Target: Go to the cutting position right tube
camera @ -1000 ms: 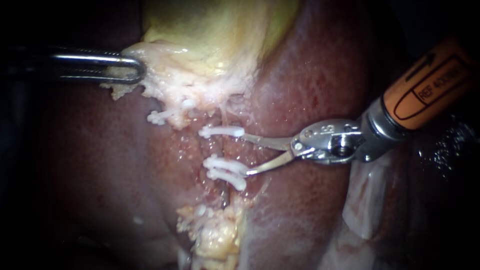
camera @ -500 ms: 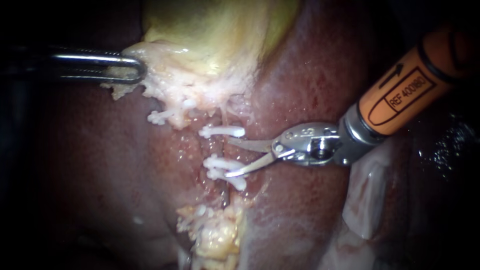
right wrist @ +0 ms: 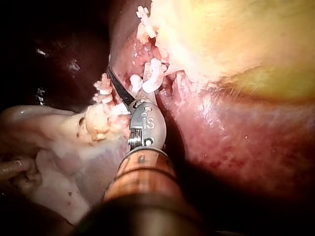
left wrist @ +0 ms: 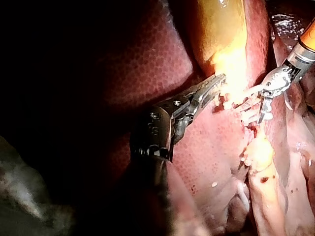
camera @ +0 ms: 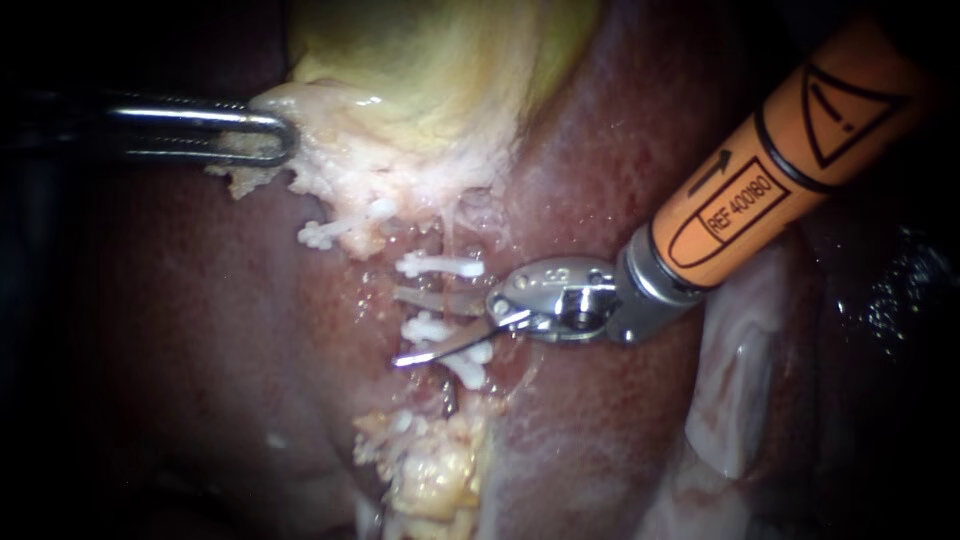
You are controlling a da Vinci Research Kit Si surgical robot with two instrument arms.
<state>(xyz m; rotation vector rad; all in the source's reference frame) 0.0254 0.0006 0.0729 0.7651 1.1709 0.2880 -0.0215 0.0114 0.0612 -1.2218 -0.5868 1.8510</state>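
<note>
— Where is the tube [camera: 437,283]?
— Between the clips [camera: 440,265], inside the right instrument's [camera: 405,326] open scissors. The gallbladder [camera: 430,60] is gripped by the left instrument [camera: 270,140].
— Advice?
— Blades are best centred, clips untouched.

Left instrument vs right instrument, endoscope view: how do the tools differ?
Left instrument has a blunt looped tool; right instrument has thin curved blades. Left tool is shut on pale tissue at the edge of the gallbladder; right tool stands open at the clipped tube. Left shaft looks dark; right shaft is orange. Both have metal tips.
</note>
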